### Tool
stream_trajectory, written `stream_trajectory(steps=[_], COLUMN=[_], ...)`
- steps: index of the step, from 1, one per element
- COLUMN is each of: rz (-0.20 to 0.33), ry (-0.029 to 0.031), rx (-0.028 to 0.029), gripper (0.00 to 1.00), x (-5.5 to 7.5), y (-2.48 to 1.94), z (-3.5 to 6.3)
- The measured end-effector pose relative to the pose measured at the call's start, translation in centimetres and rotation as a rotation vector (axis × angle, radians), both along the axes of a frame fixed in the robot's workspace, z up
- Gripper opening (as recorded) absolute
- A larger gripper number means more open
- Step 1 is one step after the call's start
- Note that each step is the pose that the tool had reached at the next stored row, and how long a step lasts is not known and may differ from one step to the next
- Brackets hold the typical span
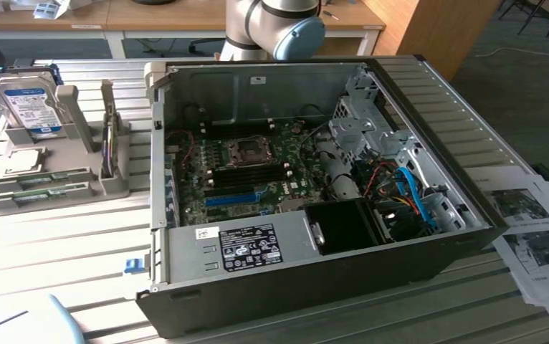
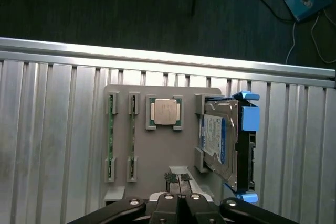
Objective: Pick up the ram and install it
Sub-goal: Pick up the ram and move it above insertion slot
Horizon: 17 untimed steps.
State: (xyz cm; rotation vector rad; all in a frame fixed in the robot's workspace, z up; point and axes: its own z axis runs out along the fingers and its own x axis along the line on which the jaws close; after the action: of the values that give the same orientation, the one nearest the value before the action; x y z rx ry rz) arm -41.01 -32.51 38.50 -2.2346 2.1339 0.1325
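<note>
The pincer (image 2: 178, 178) is clenched with its fingertips pressed together and nothing between them, hanging above the near edge of a grey holder (image 2: 157, 150) that lies on the ribbed metal surface (image 2: 52, 156). The ram sits in that holder as two green sticks standing on edge in parallel grooves: one ram stick (image 2: 111, 135) at the outer side and a second ram stick (image 2: 132, 135) just beside it, each caught by grey clips at both ends and neither touched by the pincer. Next to the second stick a square silver processor (image 2: 164, 112) rests in its own pocket, and beyond that a hard drive (image 2: 218, 140) with a blue-and-white label stands upright in a bright blue bracket (image 2: 247, 116). In the exterior view the holder lies toward that view's left of an open computer case (image 1: 437, 122), whose motherboard (image 1: 246, 172) is exposed with a blue slot (image 1: 231, 199) on it, the robot arm (image 1: 265, 29) rises behind the case, and printed sheets (image 1: 532, 229) lie at that view's right
</note>
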Motion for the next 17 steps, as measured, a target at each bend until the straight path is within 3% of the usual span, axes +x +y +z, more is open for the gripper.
stream_trajectory(steps=[17], rz=[0.000], ry=[0.0000], rx=[-0.0008], gripper=[0.09], x=[0.00], y=[0.00], z=[-0.30])
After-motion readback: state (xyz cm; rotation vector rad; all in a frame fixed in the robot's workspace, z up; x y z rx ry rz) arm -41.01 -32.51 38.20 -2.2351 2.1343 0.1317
